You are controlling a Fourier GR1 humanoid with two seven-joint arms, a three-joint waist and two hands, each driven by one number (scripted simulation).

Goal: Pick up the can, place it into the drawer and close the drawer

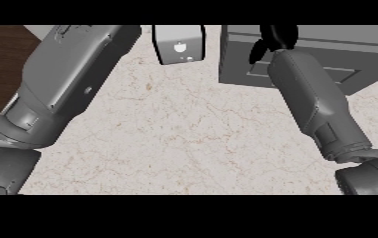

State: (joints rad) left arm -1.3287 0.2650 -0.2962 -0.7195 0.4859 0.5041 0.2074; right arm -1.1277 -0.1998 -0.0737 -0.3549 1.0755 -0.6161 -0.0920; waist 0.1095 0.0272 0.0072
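Observation:
No can shows anywhere in the head view. A grey drawer unit [347,57] stands at the back right of the counter, and I cannot tell whether its drawer is open. My right forearm rises from the lower right, and its black right hand [275,38] is over the unit's left part, cut off by the upper edge. A dark finger or thumb [256,54] hangs down over the unit's front face. Whatever is in or under this hand is hidden. My left forearm [70,77] runs up the left side; its hand is beyond the upper edge.
A small light-grey box [179,44] with a white apple mark stands at the back centre, between the two forearms. The marbled counter top [184,137] fills the middle. A dark wooden surface [15,57] shows past the counter's left edge.

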